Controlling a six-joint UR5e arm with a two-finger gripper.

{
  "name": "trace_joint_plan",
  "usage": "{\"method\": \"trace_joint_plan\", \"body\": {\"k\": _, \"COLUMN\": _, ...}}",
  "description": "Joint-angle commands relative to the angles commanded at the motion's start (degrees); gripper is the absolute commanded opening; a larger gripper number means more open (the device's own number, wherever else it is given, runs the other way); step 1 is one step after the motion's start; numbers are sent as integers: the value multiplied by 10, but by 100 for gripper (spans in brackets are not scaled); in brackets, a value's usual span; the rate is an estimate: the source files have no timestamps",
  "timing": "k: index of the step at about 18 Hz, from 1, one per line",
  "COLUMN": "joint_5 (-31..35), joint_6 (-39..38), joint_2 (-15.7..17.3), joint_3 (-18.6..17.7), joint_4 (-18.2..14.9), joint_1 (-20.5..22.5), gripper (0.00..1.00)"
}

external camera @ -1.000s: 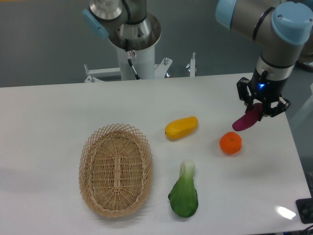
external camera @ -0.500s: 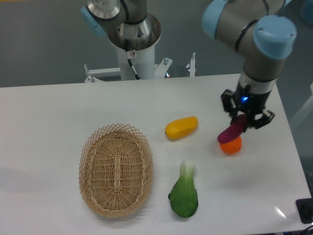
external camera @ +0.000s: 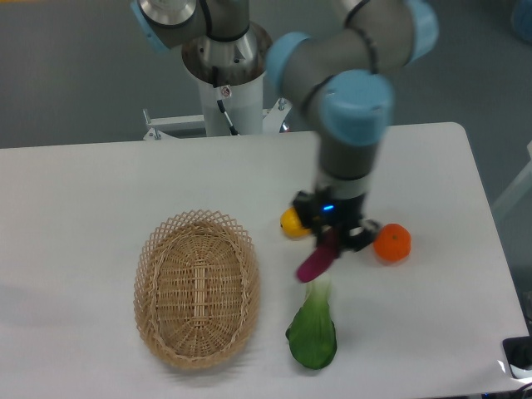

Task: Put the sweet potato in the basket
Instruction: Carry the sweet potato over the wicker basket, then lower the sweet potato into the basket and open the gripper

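The gripper (external camera: 331, 237) pinches the sweet potato (external camera: 317, 258) by its upper end, fingers pressed against the purple skin, the tuber hanging tilted down and to the left. A second ago the gripper held it at the far right of the table (external camera: 100, 183), just beyond the orange (external camera: 392, 242); half a second ago it hung over the orange itself. Now it has travelled left past the orange and hangs near the table's middle, partly hiding the yellow fruit (external camera: 290, 223), of which only the left end shows. The arm, blurred with motion, reaches from the base at the far edge, bends at a blue-capped joint and drops its wrist straight down. The sweet potato's lower tip hangs just above the white stem of the bok choy (external camera: 313, 324), which lies on the near side. The basket (external camera: 198, 287) sits to the left, well apart from the tuber, with nothing in it. Orange, bok choy and basket lie where they were.
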Motion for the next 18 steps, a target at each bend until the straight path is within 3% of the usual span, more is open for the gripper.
{"method": "trace_joint_plan", "body": {"k": 5, "joint_5": 0, "joint_6": -41, "joint_2": -15, "joint_3": -55, "joint_4": 70, "joint_1": -58, "gripper": 31}}
{"method": "trace_joint_plan", "body": {"k": 10, "joint_5": 3, "joint_6": -39, "joint_2": -37, "joint_3": -83, "joint_4": 81, "joint_1": -89, "gripper": 31}}
{"method": "trace_joint_plan", "body": {"k": 18, "joint_5": 2, "joint_6": -39, "joint_2": -67, "joint_3": -84, "joint_4": 81, "joint_1": -105, "gripper": 37}}
